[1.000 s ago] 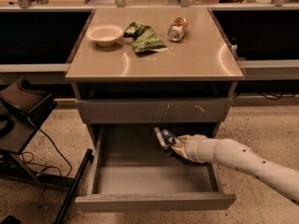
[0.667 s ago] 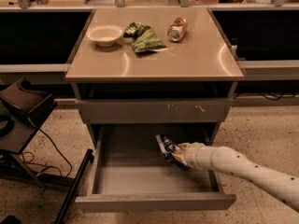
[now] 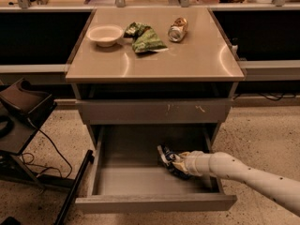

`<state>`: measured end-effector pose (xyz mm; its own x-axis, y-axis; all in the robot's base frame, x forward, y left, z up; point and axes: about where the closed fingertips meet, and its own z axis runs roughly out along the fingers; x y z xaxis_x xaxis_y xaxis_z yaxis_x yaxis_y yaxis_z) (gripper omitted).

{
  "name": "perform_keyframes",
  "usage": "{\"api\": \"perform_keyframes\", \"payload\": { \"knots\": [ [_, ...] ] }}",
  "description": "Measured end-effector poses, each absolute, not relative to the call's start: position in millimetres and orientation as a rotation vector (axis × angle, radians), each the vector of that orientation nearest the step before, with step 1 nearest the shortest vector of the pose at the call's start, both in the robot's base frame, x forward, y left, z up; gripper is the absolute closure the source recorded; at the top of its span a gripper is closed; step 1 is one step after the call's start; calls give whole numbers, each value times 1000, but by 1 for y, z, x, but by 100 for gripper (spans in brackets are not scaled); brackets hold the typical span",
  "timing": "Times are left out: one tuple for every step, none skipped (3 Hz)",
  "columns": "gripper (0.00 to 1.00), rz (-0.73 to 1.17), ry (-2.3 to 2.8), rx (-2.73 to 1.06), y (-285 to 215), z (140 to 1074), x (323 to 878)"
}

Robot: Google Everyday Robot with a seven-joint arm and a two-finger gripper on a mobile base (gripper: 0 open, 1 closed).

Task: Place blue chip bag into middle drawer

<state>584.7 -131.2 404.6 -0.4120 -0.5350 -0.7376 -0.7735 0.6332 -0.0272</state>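
One cabinet (image 3: 187,60): tan glossy top over a grey body, standing on a speckled floor; centred and the largest item in view.
middle drawer (image 3: 154,203): lowest in the cabinet, pulled out toward the camera; plain grey front panel, smooth grey inside.
arm (image 3: 253,176): white, enters from the lower right edge, passes over the drawer's right wall and reaches into its right half.
scratched drawer front (image 3: 140,111): closed, directly above the open drawer; pale marks right of centre.
black stand (image 3: 21,107): left of the cabinet, with cables trailing beneath it.
bowl (image 3: 105,34): pale, upright, at the back left of the cabinet top.
green chip bag (image 3: 144,37): crumpled, just right of the bowl; contact with the bowl cannot be told.
drink can (image 3: 178,29): gold-and-silver, lying on its side, right of the green chip bag and apart from it.
blue chip bag (image 3: 168,157): dark foil with white patches, inside the middle drawer, right of centre; whether it rests on the drawer floor cannot be told.
gripper (image 3: 180,161): at the arm's end, inside the drawer, pinching the right end of the blue chip bag, which sticks out leftward.
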Motion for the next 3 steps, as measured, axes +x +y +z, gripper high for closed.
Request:
{"api": "perform_keyframes", "payload": {
  "knots": [
    [69, 414, 2117, -1018, -131, 404, 585],
    [46, 414, 2117, -1018, -131, 404, 585],
    [23, 414, 2117, -1018, -131, 404, 585]
  ]
}}
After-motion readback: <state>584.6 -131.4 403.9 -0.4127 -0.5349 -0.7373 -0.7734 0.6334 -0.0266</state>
